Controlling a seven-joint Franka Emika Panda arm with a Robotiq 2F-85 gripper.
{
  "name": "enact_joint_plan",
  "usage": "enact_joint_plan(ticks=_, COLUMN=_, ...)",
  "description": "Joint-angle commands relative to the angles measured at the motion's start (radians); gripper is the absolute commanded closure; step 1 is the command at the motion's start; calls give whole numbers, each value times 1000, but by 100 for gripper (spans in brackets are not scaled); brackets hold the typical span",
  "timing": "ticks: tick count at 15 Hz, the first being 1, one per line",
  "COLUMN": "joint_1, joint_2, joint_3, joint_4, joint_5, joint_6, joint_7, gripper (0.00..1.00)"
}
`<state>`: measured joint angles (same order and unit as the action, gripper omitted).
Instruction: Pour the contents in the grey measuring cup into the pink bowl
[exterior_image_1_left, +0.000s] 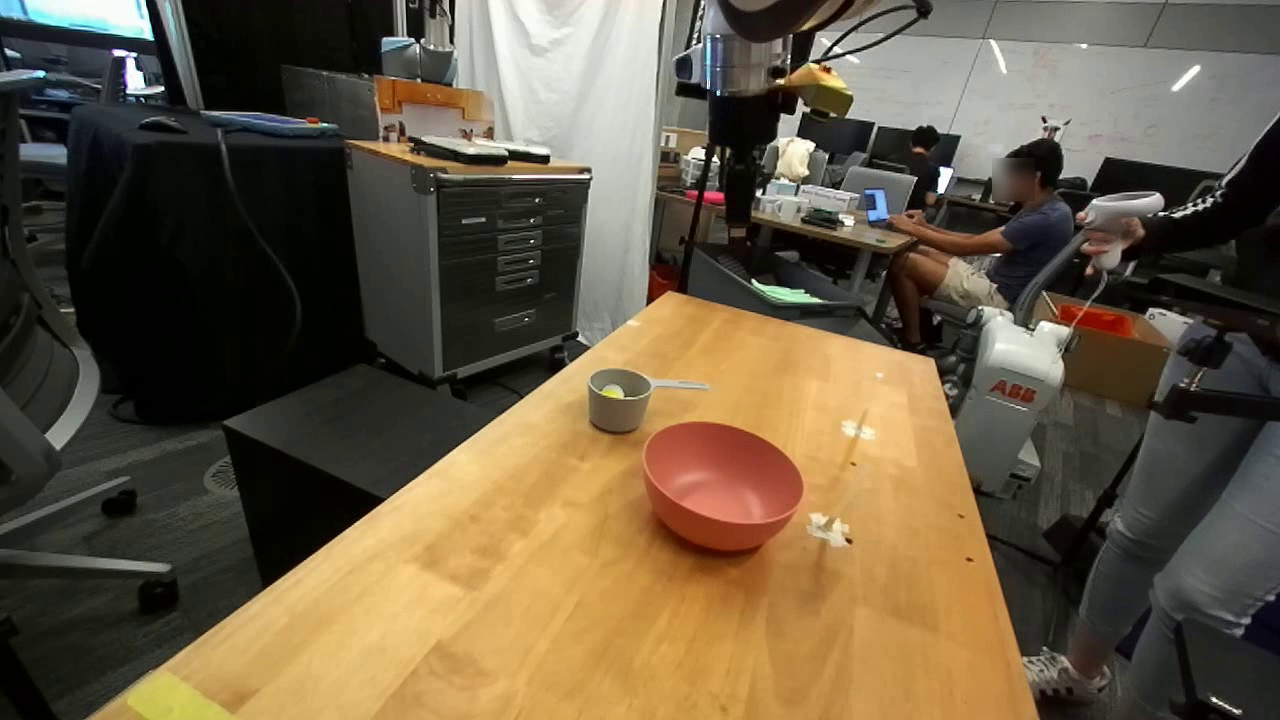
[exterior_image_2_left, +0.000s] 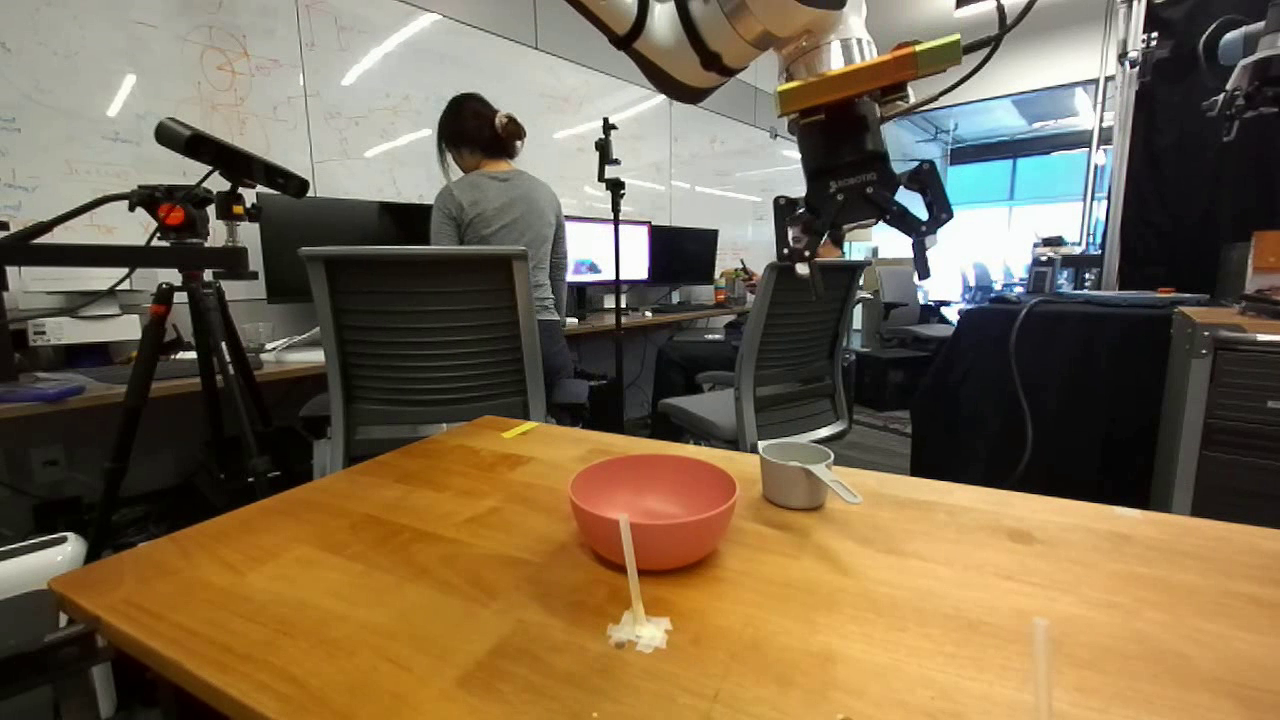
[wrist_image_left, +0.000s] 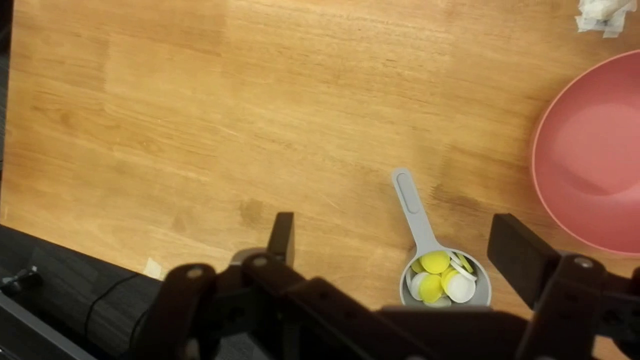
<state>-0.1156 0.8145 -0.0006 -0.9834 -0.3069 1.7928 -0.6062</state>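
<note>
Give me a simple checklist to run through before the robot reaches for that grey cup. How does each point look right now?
1. Gripper open and holding nothing: ok.
2. Grey measuring cup upright on the table: ok.
3. Contents, yellow and white discs, inside the cup: ok.
4. Cup's handle sticking out, nothing lying on it: ok.
5. Pink bowl upright near the cup, not touching it: ok.
6. Gripper down at the handle: not ok; it hangs well above the table. Whether it is lined up for a firm hold: cannot tell.
</note>
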Motion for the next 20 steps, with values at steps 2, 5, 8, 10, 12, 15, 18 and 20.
enact_joint_plan(ticks=2, joint_1=13, joint_2=37, joint_3=4, joint_4=31, joint_5=20, joint_6=-11, joint_7=-69, gripper=0)
enact_joint_plan(ticks=5, joint_1=25, joint_2=63, joint_3=2, joint_4=26, joint_5=11, joint_6=-12, joint_7=-93, gripper=0)
enact_joint_plan(ticks=8, joint_1=35, joint_2=90, joint_3=0, joint_4=22, joint_5=3, joint_6=-10, joint_7=-123, gripper=0)
enact_joint_plan(ticks=10, joint_1=39, joint_2=108, joint_3=0, joint_4=25, joint_5=4, joint_6=-11, joint_7=-141, gripper=0)
enact_joint_plan(ticks=12, joint_1=40, joint_2=121, joint_3=-3, joint_4=18, joint_5=1, joint_6=-3, joint_7=-152, gripper=0)
enact_joint_plan(ticks=15, joint_1=38, joint_2=137, joint_3=-8, joint_4=11, joint_5=-3, joint_6=3, joint_7=-171, gripper=0)
enact_joint_plan(ticks=18, joint_1=37, joint_2=152, joint_3=-12, joint_4=3, joint_5=-7, joint_6=15, joint_7=-179, gripper=0)
enact_joint_plan(ticks=20, joint_1=39, joint_2=167, joint_3=-14, joint_4=7, joint_5=-11, joint_6=18, joint_7=-188, gripper=0)
